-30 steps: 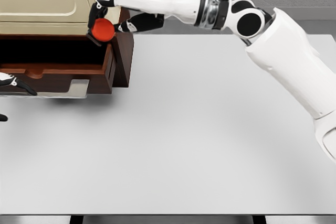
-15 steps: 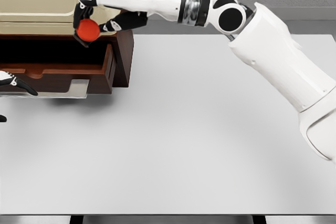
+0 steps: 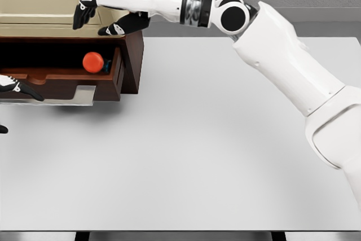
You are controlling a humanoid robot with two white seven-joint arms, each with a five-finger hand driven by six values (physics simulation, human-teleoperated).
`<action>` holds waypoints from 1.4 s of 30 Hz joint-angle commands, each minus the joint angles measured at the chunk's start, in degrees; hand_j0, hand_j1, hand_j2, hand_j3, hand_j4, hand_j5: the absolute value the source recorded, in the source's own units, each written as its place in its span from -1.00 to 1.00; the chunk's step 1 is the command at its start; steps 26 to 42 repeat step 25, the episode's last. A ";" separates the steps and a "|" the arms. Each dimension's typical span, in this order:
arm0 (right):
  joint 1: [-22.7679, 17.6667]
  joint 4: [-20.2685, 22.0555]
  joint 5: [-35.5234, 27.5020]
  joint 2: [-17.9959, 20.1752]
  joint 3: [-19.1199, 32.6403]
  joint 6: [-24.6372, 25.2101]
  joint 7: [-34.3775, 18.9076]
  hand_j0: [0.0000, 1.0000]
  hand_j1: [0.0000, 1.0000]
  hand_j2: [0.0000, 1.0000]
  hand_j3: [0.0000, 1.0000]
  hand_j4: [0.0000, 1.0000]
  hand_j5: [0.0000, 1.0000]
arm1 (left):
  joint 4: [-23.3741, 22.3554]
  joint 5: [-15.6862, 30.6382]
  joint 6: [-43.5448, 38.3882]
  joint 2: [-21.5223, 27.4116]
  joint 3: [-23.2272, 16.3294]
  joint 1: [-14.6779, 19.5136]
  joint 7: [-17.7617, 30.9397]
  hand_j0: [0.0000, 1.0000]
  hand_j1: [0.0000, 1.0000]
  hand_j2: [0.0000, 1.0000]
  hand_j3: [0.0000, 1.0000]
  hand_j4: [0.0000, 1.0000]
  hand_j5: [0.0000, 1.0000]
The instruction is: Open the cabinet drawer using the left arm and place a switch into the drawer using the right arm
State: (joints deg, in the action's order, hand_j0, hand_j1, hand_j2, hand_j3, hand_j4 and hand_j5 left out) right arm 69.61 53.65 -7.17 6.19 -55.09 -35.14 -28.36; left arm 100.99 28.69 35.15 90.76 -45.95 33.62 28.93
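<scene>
White table (image 3: 214,156) fills most of the view, with a grey wall behind it. At the far left edge only some dark fingertips of the left hand (image 3: 17,88) show, so I cannot tell its fingers' state. Beside it the brown drawer (image 3: 73,80) of the cabinet (image 3: 51,4) stands open, and the red switch (image 3: 93,61) is inside it. Above, the right hand (image 3: 104,18) has its fingers spread, holding nothing

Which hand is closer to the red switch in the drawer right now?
Right. The right hand hovers open just above the red switch; the left hand sits at the picture's left edge, by the drawer front.
</scene>
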 commanded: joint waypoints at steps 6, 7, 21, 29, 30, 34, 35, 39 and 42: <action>-0.26 2.16 -0.21 -0.22 0.07 0.14 -0.03 0.34 0.34 0.34 0.34 0.34 0.34 | 0.00 0.22 -0.15 -0.24 0.16 0.22 -0.01 0.67 0.67 0.67 0.67 0.67 0.67; -0.44 6.29 -0.21 0.92 -0.10 0.14 0.05 0.34 0.34 0.34 0.34 0.34 0.34 | 0.00 0.05 -0.15 -0.50 0.51 0.57 0.16 0.67 0.67 0.67 0.67 0.67 0.67; -11.43 38.02 -0.39 50.85 -1.60 0.14 12.62 1.00 1.00 1.00 1.00 1.00 1.00 | 0.00 -4.96 -0.15 -10.78 7.63 1.27 0.34 1.00 1.00 1.00 1.00 1.00 1.00; -13.54 37.94 -0.21 50.93 -1.60 0.14 10.16 1.00 1.00 1.00 1.00 1.00 1.00 | 0.00 -4.96 -0.15 -9.99 7.63 1.27 0.34 1.00 1.00 1.00 1.00 1.00 1.00; -13.54 37.94 -0.21 50.93 -1.60 0.14 10.16 1.00 1.00 1.00 1.00 1.00 1.00 | 0.00 -4.96 -0.15 -9.99 7.63 1.27 0.34 1.00 1.00 1.00 1.00 1.00 1.00; -13.54 37.94 -0.21 50.93 -1.60 0.14 10.16 1.00 1.00 1.00 1.00 1.00 1.00 | 0.00 -4.96 -0.15 -9.99 7.63 1.27 0.34 1.00 1.00 1.00 1.00 1.00 1.00; -13.54 37.94 -0.21 50.93 -1.60 0.14 10.16 1.00 1.00 1.00 1.00 1.00 1.00 | 0.00 -4.96 -0.15 -9.99 7.63 1.27 0.34 1.00 1.00 1.00 1.00 1.00 1.00; -13.54 37.94 -0.21 50.93 -1.60 0.14 10.16 1.00 1.00 1.00 1.00 1.00 1.00 | 0.00 -4.96 -0.15 -9.99 7.63 1.27 0.34 1.00 1.00 1.00 1.00 1.00 1.00; -13.54 37.94 -0.21 50.93 -1.60 0.14 10.16 1.00 1.00 1.00 1.00 1.00 1.00 | 0.00 -4.96 -0.15 -9.99 7.63 1.27 0.34 1.00 1.00 1.00 1.00 1.00 1.00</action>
